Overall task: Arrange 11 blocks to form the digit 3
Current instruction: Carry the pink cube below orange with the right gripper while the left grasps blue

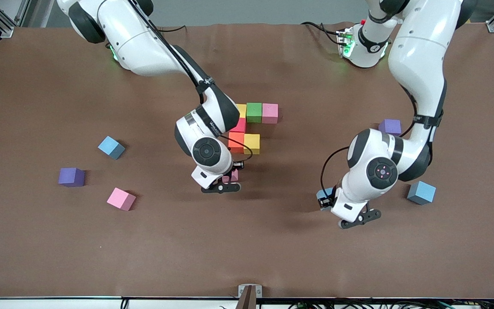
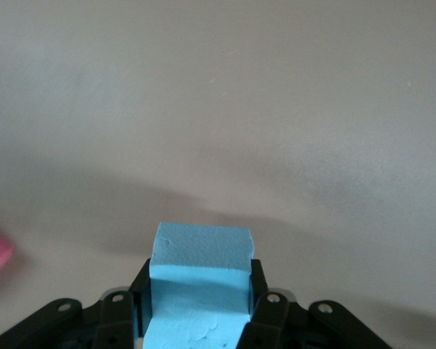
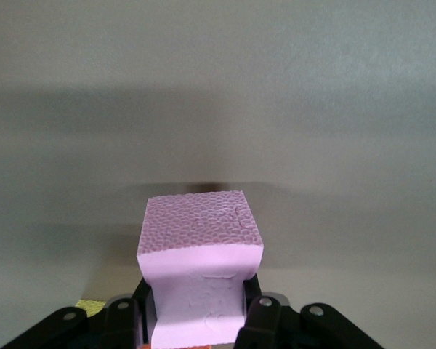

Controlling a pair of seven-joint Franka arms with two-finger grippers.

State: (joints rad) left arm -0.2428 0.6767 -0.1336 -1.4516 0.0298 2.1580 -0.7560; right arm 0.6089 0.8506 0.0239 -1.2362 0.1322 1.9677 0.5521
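The right arm reaches from its base down toward the middle of the counter (image 1: pixel 37 240), elbow bent, wrist turned downward. The right claw (image 3: pixel 198 320) (mostly hidden under the wrist in the front view) is clamped on a pink cube (image 3: pixel 198 273), fingers pressing its sides. The left arm folds sharply at the elbow, forearm angled toward the front camera. The left claw (image 2: pixel 198 313) is closed on a light blue cube (image 2: pixel 200 280), its black fingers (image 2: pixel 265 309) flanking it.
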